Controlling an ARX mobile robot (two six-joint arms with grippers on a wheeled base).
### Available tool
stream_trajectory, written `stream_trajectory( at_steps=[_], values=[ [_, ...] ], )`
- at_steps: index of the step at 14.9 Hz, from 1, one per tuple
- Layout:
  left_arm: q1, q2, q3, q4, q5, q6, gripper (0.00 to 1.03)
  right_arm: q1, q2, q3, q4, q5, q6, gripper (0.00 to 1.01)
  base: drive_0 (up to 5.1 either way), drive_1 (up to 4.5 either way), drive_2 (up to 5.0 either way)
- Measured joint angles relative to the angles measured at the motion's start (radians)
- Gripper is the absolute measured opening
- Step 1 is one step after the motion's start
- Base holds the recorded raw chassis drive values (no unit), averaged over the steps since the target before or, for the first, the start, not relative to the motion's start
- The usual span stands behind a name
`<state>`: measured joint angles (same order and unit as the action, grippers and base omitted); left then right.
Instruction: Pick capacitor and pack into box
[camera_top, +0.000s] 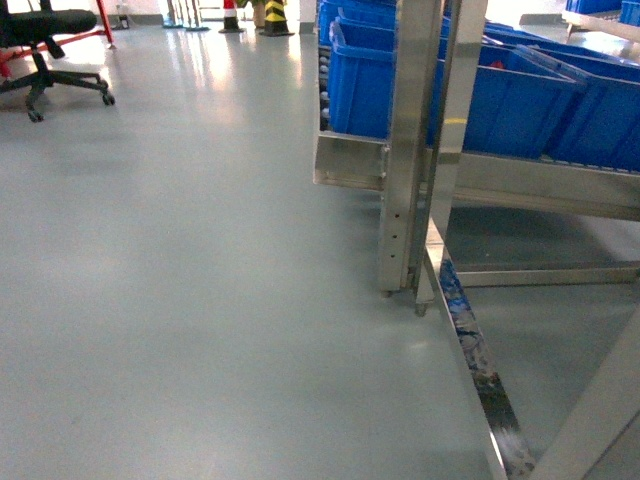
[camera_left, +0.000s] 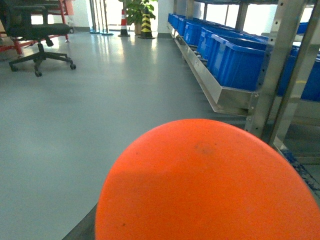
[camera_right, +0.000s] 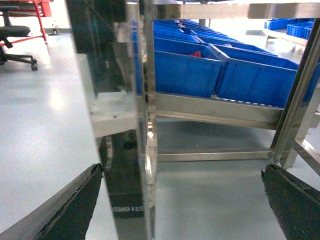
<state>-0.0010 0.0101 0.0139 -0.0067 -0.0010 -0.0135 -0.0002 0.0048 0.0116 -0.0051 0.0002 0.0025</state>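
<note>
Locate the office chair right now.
The chair sits on the grey floor at top left in the head view, far left of the blue bins on the steel rack.

Ahead of me the floor (camera_top: 180, 300) stretches open to the left, and the metal rack (camera_top: 410, 150) stands to my right, its upright post just right of centre. The bins (camera_top: 500, 95) sit in a row on the rack's sloped shelf, running back toward the far wall. Far behind on the left stands an office chair (camera_top: 50, 50), and traffic cones (camera_top: 275, 15) stand at the back near the middle. A rounded dome (camera_left: 210, 185) fills the near bottom of my left wrist view, rack to its right. My right fingers (camera_right: 65, 210) sit well apart at the bottom corners, with the rack post between them and the bins behind it.
</note>
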Motion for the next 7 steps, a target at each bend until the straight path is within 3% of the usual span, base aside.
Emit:
stream_trajectory(
  at_steps=[7],
  values=[
    [0.0,0.0,0.0,0.0,-0.001,0.0,0.43,0.0,0.0,0.0,0.003,0.0,0.0,0.98,-4.8,2.16,2.8]
  ],
)
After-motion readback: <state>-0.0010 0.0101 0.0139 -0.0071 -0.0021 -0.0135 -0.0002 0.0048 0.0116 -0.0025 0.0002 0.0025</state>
